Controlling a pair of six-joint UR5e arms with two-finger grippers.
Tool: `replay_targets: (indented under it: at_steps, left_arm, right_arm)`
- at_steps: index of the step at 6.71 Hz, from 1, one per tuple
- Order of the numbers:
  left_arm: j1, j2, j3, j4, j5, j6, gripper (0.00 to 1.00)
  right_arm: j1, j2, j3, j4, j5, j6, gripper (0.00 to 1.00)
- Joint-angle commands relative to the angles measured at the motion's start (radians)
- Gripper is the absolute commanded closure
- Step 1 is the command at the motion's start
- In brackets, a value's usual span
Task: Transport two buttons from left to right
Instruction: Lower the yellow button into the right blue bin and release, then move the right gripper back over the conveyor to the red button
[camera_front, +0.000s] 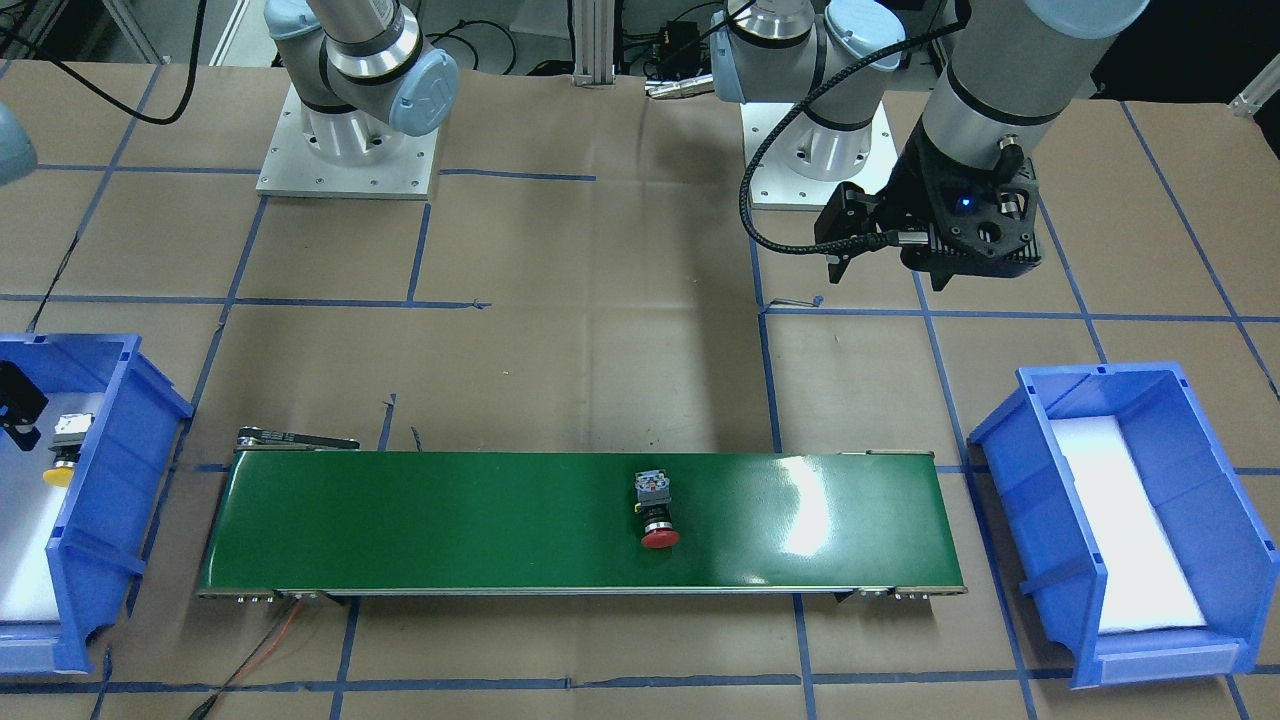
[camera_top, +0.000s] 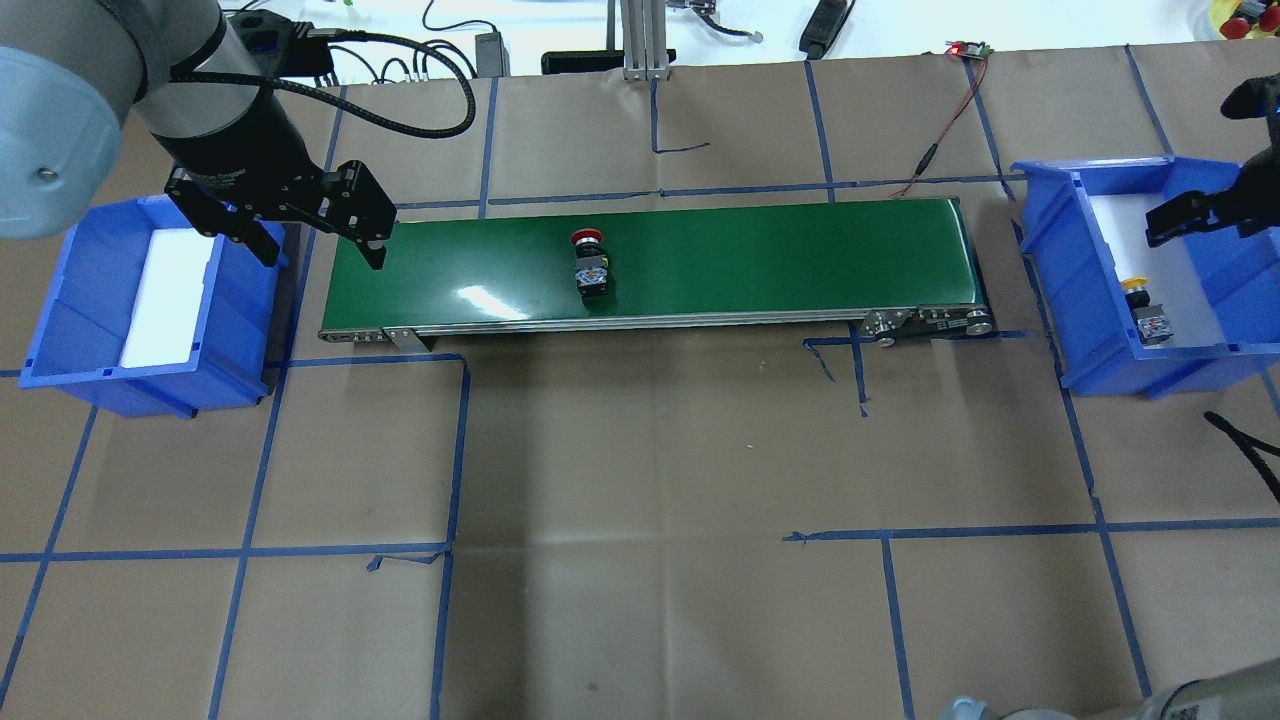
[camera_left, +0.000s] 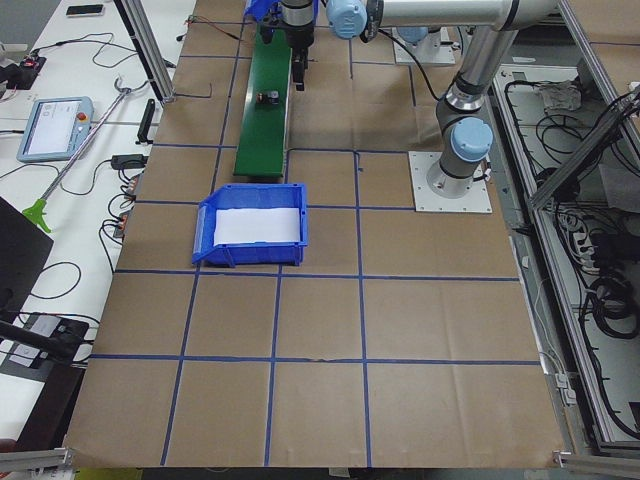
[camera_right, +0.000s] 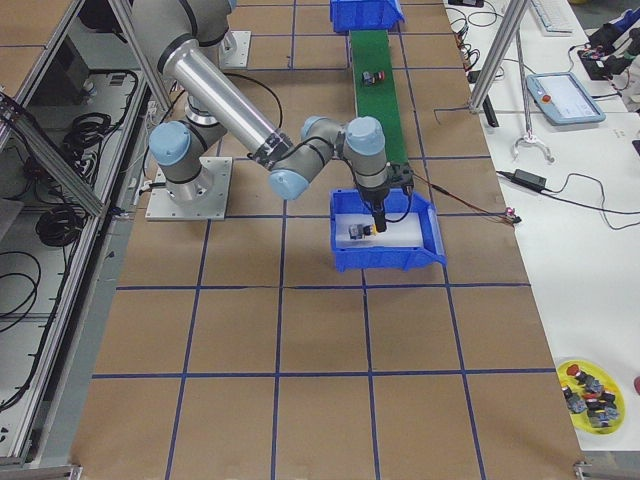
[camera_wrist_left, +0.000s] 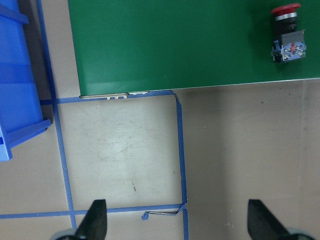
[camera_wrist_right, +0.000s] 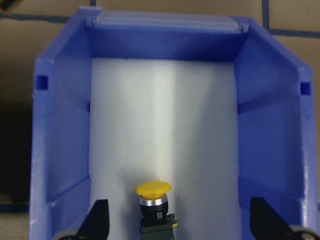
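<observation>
Overhead exterior: looks roughly half done. Finds yellow button (camera_top: 1147, 312) lying in right bin (camera_top: 1095, 365) beneath spread, empty right hand (camera_wrist_right: 180, 222). Leaves red button (camera_top: 590, 262) midway along green belt (camera_top: 780, 260), well apart from spread, empty left hand (camera_top: 323, 250).

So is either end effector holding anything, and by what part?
Neither: left end effector open and empty, red button lying on the conveyor belt; right end effector open above the yellow button lying in the blue bin.

Silver arms (camera_front: 985, 80) (blue caps (camera_front: 425, 92)), black fingers (camera_wrist_left: 95, 220)
</observation>
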Motion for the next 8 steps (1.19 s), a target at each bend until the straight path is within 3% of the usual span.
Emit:
replay_targets:
  at_steps: [1, 3, 4, 5, 7, 8]
  left_arm:
    - [0.001, 0.0, 0.0, 0.0, -0.001, -0.003, 0.0]
    - [0.0, 0.0, 0.0, 0.0, -0.001, -0.004, 0.0]
    - [0.0, 0.0, 0.0, 0.0, -0.001, -0.004, 0.0]
    - [0.0, 0.0, 0.0, 0.0, -0.001, -0.006, 0.0]
    - [0.0, 0.0, 0.0, 0.0, -0.003, -0.006, 0.0]
    - [0.0, 0.0, 0.0, 0.0, -0.003, -0.006, 0.0]
  right_arm:
    - [0.081, -0.089, -0.049, 0.082, -0.008, 0.121, 0.0]
    - [0.206, -0.135, -0.155, 0.388, -0.01, 0.329, 0.0]
    - [0.286, -0.135, -0.175, 0.461, -0.013, 0.393, 0.0]
    - [0.356, -0.137, -0.184, 0.466, -0.031, 0.42, 0.0]
    - [0.514, -0.135, -0.187, 0.46, -0.199, 0.531, 0.0]
    - [0.565, -0.132, -0.188, 0.459, -0.214, 0.59, 0.0]
